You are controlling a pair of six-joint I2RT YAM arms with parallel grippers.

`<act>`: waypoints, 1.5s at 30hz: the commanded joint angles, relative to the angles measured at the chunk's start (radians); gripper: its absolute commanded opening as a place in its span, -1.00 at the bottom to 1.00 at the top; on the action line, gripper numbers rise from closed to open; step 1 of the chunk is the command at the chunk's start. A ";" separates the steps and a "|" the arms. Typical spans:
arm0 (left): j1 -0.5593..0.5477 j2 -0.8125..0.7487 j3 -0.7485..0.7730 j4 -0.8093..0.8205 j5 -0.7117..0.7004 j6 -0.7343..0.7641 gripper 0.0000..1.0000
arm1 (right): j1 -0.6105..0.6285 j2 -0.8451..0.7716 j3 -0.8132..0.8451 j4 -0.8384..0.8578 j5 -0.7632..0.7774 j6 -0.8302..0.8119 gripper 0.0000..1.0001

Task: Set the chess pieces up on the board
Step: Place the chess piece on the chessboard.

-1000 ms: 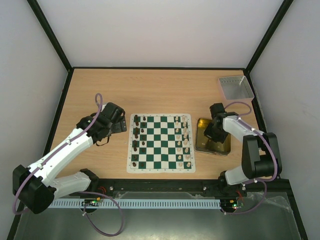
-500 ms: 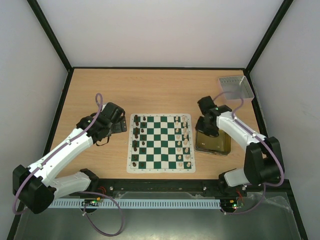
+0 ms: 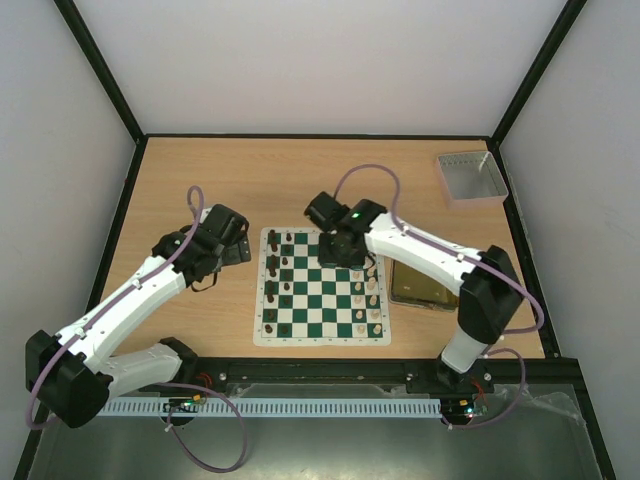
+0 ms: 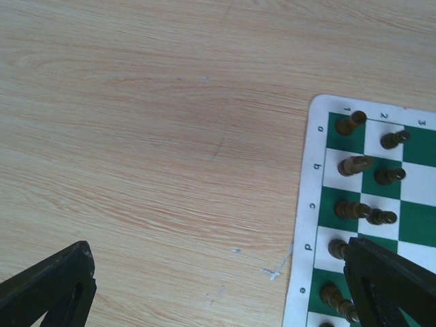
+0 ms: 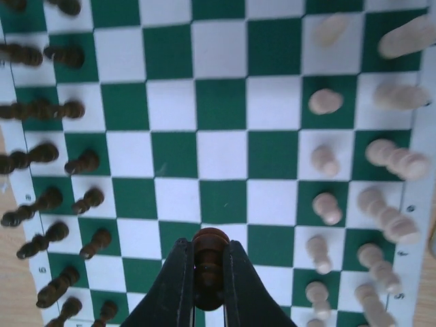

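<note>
R gripper (image 5: 208, 248), lower centre of wrist view, pinches a dark chess piece (image 5: 210, 271), prob. a pawn, above the board (image 3: 321, 339) at mid-frame overhead. L gripper (image 3: 238, 252) gapes wide, left of board.

The board (image 3: 322, 292) is chequered dark green and white inside a white border with small black marks. The dark pieces (image 3: 272, 290) are brown-black, the cream pieces (image 3: 372, 297) pale, faintly pink. The piece (image 5: 209, 262) between black fingers (image 5: 174, 286) is glossy dark brown. The table (image 3: 300, 180) is light wood grain. The yellow tray (image 3: 425, 292) is shiny, the grey tray (image 3: 470, 178) plain. The arms (image 3: 130, 295) are white with black joints and purple cables.
</note>
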 commanded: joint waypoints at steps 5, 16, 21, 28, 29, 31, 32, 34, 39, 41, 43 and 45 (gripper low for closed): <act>-0.009 -0.046 0.015 -0.079 -0.152 -0.116 0.98 | 0.226 0.190 0.205 -0.091 0.021 0.152 -0.95; -0.082 -0.169 0.078 -0.329 -0.464 -0.436 0.98 | 0.335 0.364 0.329 -0.070 -0.040 0.275 -0.95; -0.119 -0.218 0.082 -0.374 -0.508 -0.496 0.98 | 0.336 0.369 0.299 -0.045 -0.066 0.316 -0.95; -0.137 -0.254 0.079 -0.370 -0.514 -0.494 0.98 | 0.336 0.395 0.292 -0.049 -0.104 0.318 -0.95; -0.140 -0.258 0.077 -0.367 -0.513 -0.492 0.98 | 0.336 0.399 0.293 -0.054 -0.106 0.313 -0.95; -0.148 -0.263 0.076 -0.362 -0.511 -0.487 0.98 | 0.336 0.407 0.288 -0.066 -0.111 0.303 -0.95; -0.150 -0.264 0.076 -0.361 -0.510 -0.485 0.98 | 0.336 0.411 0.288 -0.076 -0.112 0.299 -0.95; -0.152 -0.268 0.072 -0.353 -0.507 -0.478 0.98 | 0.336 0.417 0.285 -0.088 -0.114 0.286 -0.95; -0.152 -0.272 0.068 -0.337 -0.502 -0.462 0.98 | 0.336 0.429 0.273 -0.100 -0.107 0.266 -0.95; -0.152 -0.273 0.067 -0.335 -0.501 -0.460 0.98 | 0.336 0.430 0.264 -0.088 -0.111 0.267 -0.95; -0.152 -0.274 0.067 -0.333 -0.502 -0.458 0.98 | 0.335 0.435 0.262 -0.078 -0.116 0.265 -0.95; -0.152 -0.273 0.067 -0.331 -0.500 -0.454 0.98 | 0.334 0.442 0.264 -0.075 -0.118 0.259 -0.95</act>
